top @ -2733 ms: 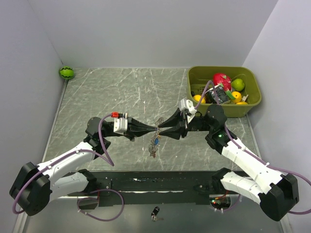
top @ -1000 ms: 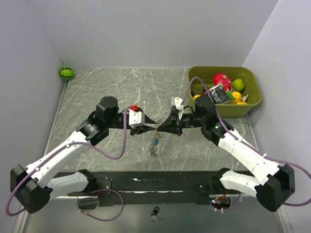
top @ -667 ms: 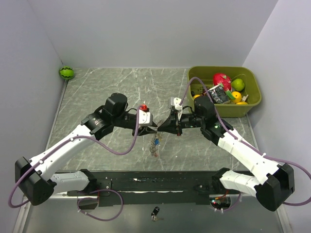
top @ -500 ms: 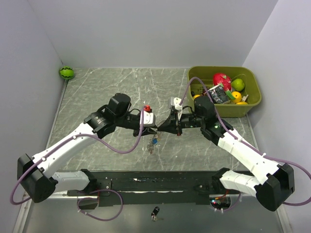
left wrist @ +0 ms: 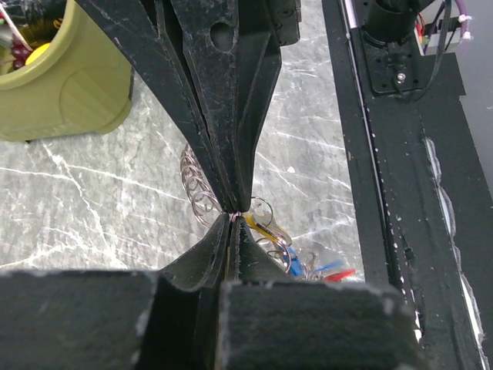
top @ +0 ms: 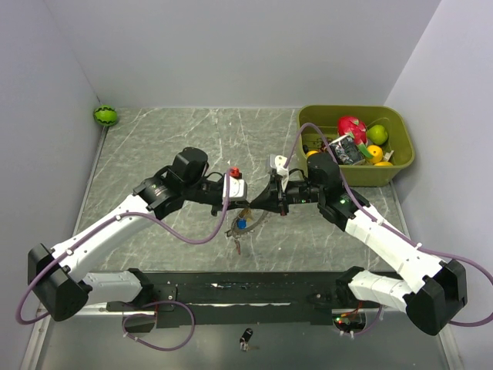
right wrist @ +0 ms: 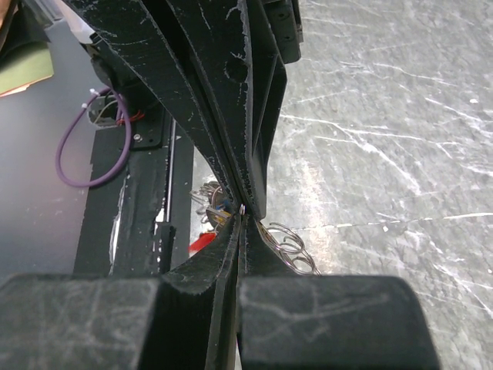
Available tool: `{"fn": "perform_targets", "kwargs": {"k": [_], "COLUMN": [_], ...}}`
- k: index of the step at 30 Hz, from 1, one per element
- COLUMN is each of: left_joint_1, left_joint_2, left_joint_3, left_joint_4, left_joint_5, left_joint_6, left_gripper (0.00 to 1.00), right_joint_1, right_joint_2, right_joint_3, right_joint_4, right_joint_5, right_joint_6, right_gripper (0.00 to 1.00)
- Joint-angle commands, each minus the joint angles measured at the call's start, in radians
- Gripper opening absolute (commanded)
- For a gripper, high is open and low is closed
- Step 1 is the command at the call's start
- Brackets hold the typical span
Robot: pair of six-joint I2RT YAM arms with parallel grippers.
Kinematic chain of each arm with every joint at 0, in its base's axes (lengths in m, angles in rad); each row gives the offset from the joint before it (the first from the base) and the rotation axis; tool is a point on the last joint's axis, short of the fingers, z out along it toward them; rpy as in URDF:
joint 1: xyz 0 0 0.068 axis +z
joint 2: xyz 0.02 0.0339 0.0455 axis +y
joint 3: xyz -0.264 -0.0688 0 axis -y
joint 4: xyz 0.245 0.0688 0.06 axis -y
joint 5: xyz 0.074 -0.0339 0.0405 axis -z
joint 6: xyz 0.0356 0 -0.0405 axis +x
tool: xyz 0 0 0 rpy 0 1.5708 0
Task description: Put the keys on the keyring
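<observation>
Left gripper point(left wrist: 232, 223) pinched shut on keyring point(left wrist: 200, 205) wire | right gripper point(right wrist: 241, 221) likewise, tip-to-tip | keys point(left wrist: 291, 260) dangle beneath | advice: hold both pinches firm, spread coil gently, avoid twisting.

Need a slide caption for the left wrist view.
Left end effector and right end effector pinch the keyring tip to tip, coloured keys bunched alongside.

Mid-table barred by left jaws meeting right jaws, bin point(top: 385, 174) far right, ball point(top: 105, 116) far-left corner, open marble point(top: 200, 139) behind
</observation>
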Motion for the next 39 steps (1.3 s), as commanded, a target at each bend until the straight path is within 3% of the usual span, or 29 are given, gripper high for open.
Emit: {"fn": "perform_targets", "kwargs": {"k": [1,5,11,14,22,26,36,39], "left_joint_1": [-0.005,-0.005,-0.004,-0.004,0.022,0.044,0.062,0.062], "left_joint_2": [-0.054,-0.087,-0.116,-0.119,-0.14,-0.139,-0.128,-0.128], "left_joint_3": [-0.025,-0.113,-0.218,-0.254,-0.335,-0.346,-0.341,-0.341], "left_joint_4": [0.15,0.295,0.5,0.583,0.776,0.797,0.806,0.804], "left_joint_5": [0.012,0.009,-0.06,-0.121,-0.143,-0.123,-0.084,-0.086], "left_joint_6": [-0.031,-0.094,-0.215,-0.264,-0.362,-0.378,-0.391,-0.39], "left_gripper": [0.01,0.01,0.01,0.01,0.01,0.01,0.01,0.01], "right_joint_1": [0.006,0.004,0.004,0.003,-0.033,-0.076,-0.083,-0.085], "right_joint_2": [-0.03,-0.061,-0.077,-0.072,-0.054,-0.043,0.008,0.02], "right_joint_3": [0.041,0.015,0.011,0.018,0.026,0.017,0.026,0.026], "right_joint_4": [0.078,0.133,0.15,0.136,0.116,0.144,0.125,0.119], "right_joint_5": [0.022,0.117,0.246,0.271,0.311,0.239,0.142,0.133], "right_joint_6": [0.023,0.081,0.167,0.2,0.299,0.353,0.374,0.373], "right_gripper": [0.02,0.32,0.56,0.62,0.65,0.55,0.53,0.48]}}
